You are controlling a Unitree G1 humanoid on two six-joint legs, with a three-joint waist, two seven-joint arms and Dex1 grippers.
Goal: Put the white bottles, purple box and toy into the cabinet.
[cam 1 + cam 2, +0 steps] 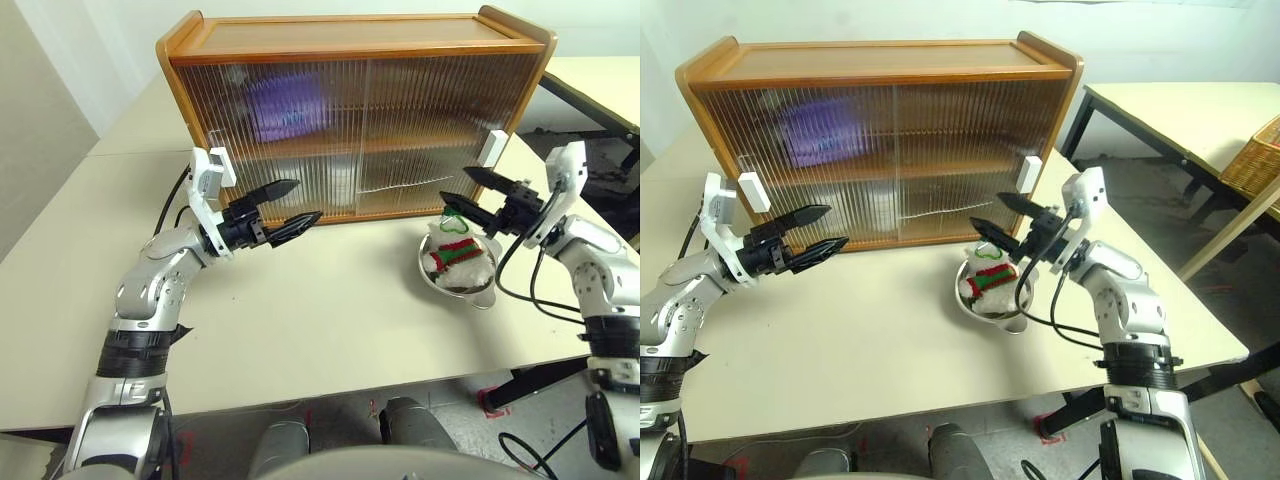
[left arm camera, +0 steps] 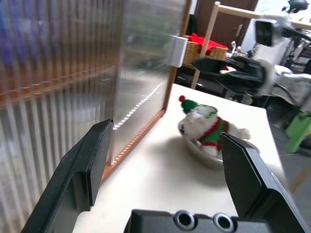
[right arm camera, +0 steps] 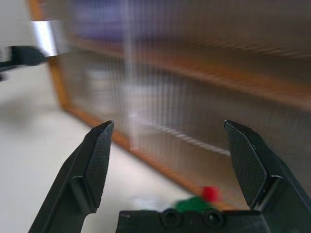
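Note:
The cabinet [image 1: 350, 40] stands at the back of the table with both ribbed doors slid shut. The purple box [image 1: 285, 105] shows as a lilac blur on its upper shelf. A pale blur [image 1: 340, 182] sits on the lower shelf; I cannot tell whether it is the white bottles. The toy [image 1: 458, 252] lies in a steel bowl [image 1: 480, 292] in front of the cabinet's right end. My left gripper [image 1: 305, 202] hangs open and empty before the left door, pointing right. My right gripper [image 1: 456, 185] is open and empty just above the toy, near the right handle [image 1: 493, 148].
A white handle [image 1: 218, 165] sits at the cabinet's left end, beside my left wrist. A second table [image 1: 1180, 110] and a wicker basket [image 1: 1255, 160] stand off to the right. Bare tabletop [image 1: 330, 300] lies between my arms.

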